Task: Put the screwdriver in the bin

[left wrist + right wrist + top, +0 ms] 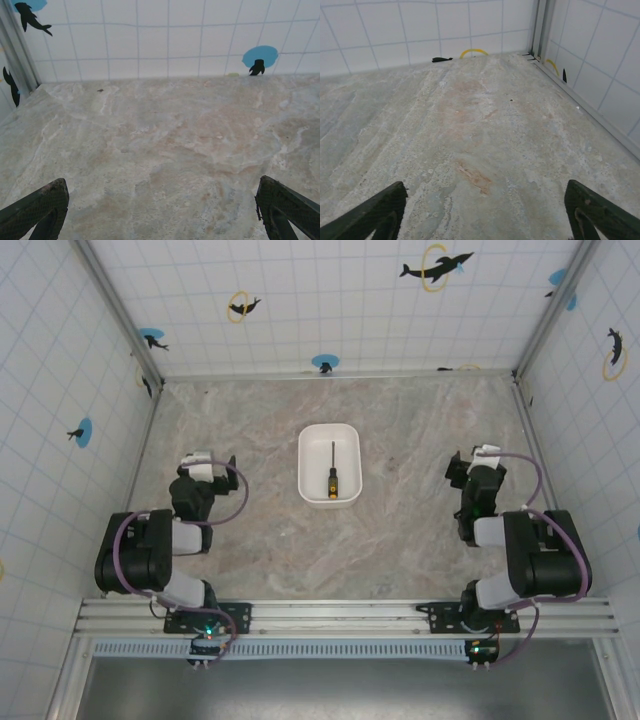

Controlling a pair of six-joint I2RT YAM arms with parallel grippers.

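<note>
Marble-patterned tabletop [400, 540], enclosed by tiled walls [330, 300], surrounds the screwdriver [332, 472], which lies flat inside the bin [309, 445] with its shaft toward 12 o'clock and its black-and-orange handle toward 6. At the bin's 9 o'clock the left gripper [214, 461] rests well apart, fingers [42, 205] spread wide and empty. At 3 o'clock the right gripper [466, 465] sits likewise, its fingers [380, 210] parted over bare surface.

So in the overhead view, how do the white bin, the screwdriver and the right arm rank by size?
1. right arm, largest, though it stands nearer the camera.
2. bin.
3. screwdriver, smallest, lying inside the bin and shorter than it.
</note>
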